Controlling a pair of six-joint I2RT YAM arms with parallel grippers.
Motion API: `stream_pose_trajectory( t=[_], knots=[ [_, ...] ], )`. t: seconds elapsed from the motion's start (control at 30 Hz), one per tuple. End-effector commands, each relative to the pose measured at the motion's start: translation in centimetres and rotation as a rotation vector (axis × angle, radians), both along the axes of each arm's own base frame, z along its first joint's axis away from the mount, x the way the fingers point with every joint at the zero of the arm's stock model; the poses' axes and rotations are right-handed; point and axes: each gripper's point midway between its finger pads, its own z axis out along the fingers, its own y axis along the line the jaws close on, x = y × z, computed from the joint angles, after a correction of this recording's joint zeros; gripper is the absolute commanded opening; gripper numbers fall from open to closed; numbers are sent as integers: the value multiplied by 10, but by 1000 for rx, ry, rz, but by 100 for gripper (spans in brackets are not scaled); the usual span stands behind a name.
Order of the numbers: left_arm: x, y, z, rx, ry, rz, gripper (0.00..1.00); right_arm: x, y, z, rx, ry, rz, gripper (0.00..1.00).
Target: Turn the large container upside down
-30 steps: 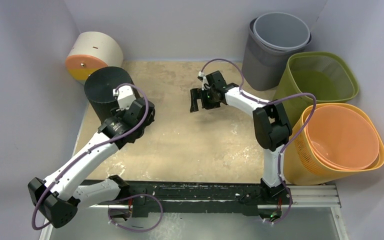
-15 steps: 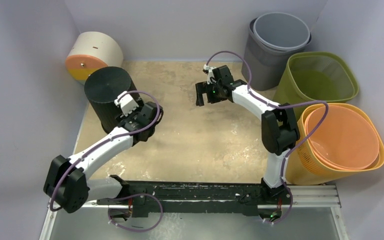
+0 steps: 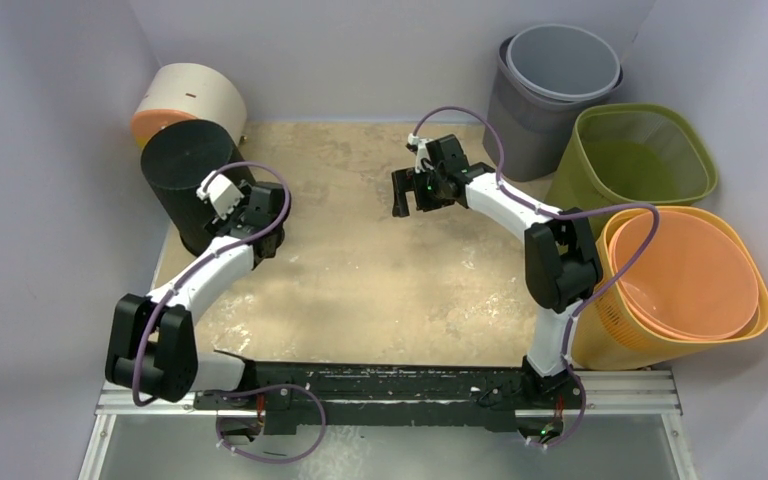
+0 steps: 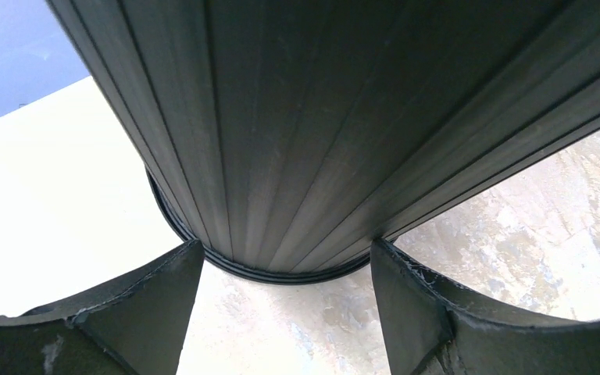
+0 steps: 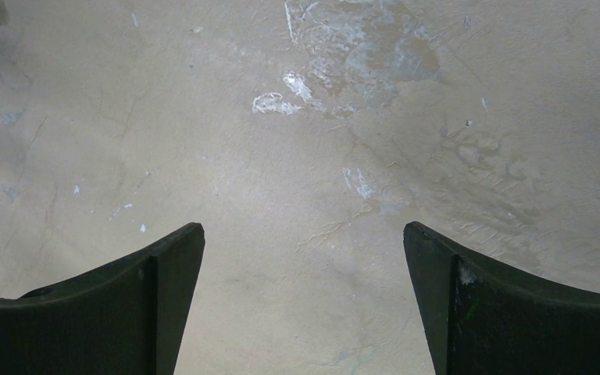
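Observation:
The large black ribbed container [image 3: 182, 172] stands at the table's left edge with its closed end up and its rim down. In the left wrist view its wall [image 4: 344, 117] fills the upper frame, and its rim meets the table. My left gripper [image 3: 218, 222] is open, low beside the container's right side. Its fingertips [image 4: 183, 262] are at the wall, above the rim, and the container is wider than the jaws. My right gripper [image 3: 401, 205] is open and empty over bare table at the back centre, with only tabletop between its fingers [image 5: 180, 250].
A cream drum with an orange end [image 3: 185, 100] lies just behind the black container. Grey bins [image 3: 555, 90], a green bin [image 3: 640, 150] and stacked orange baskets [image 3: 685, 285] line the right side. The side walls are close.
The black container has shifted left and back toward the cream drum, and my left gripper followed it. My right gripper moved slightly right and back, then stayed still.

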Motion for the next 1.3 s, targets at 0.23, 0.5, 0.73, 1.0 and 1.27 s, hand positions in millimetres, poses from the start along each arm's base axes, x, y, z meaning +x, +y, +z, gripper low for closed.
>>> stream_pose_trajectory(
  t=[0.23, 0.5, 0.73, 1.0, 1.27],
  knots=[
    [18, 29, 1, 25, 34, 31, 77, 9, 12, 26, 52, -35, 41, 100],
    [21, 39, -9, 29, 72, 59, 78, 9, 13, 24, 47, -22, 58, 100],
    [34, 49, -20, 28, 132, 72, 82, 17, 15, 23, 31, -16, 58, 100],
    [44, 38, -8, -24, 118, -1, 82, 32, 3, 38, -13, -53, -1, 100],
    [32, -13, 16, -47, 123, -222, 82, 34, -15, 58, -53, -69, -51, 100]
  ],
)
